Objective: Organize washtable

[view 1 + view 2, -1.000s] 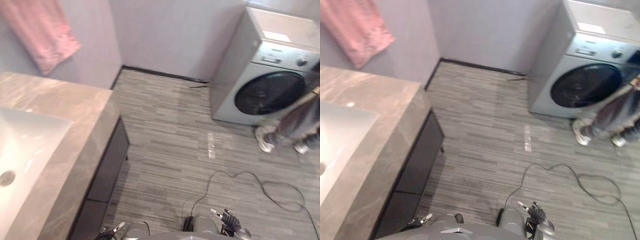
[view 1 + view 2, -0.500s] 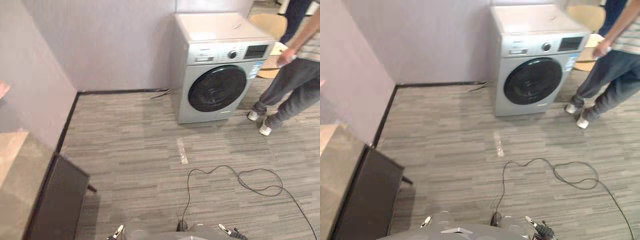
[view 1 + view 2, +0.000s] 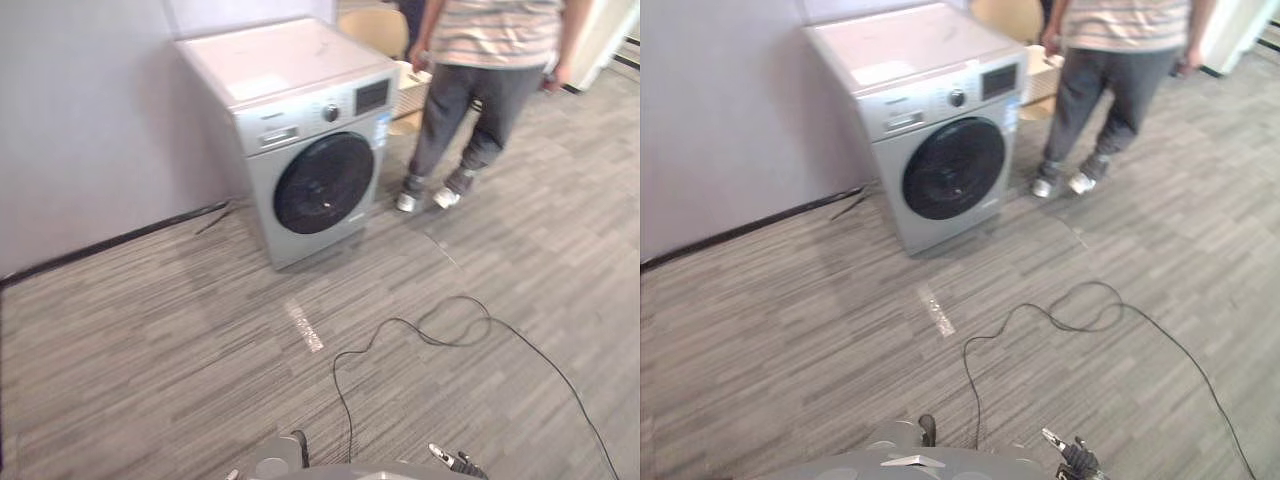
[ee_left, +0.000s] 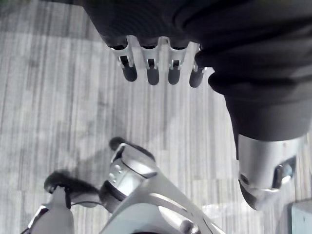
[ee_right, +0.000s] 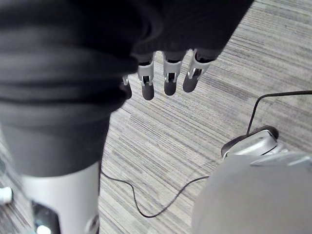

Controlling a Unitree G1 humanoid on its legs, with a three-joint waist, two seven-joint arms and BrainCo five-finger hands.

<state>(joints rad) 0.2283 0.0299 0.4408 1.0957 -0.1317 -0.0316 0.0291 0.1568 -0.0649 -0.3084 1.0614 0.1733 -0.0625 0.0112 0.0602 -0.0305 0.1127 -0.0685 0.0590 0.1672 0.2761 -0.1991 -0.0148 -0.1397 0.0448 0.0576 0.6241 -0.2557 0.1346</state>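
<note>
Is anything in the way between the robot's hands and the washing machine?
Yes: a loose black cable lies on the floor between the open left hand, the open right hand and the washing machine. A person stands beside it.

Left robot hand (image 4: 152, 66): silver fingers, dark tips, dark ribbed cover.
</note>
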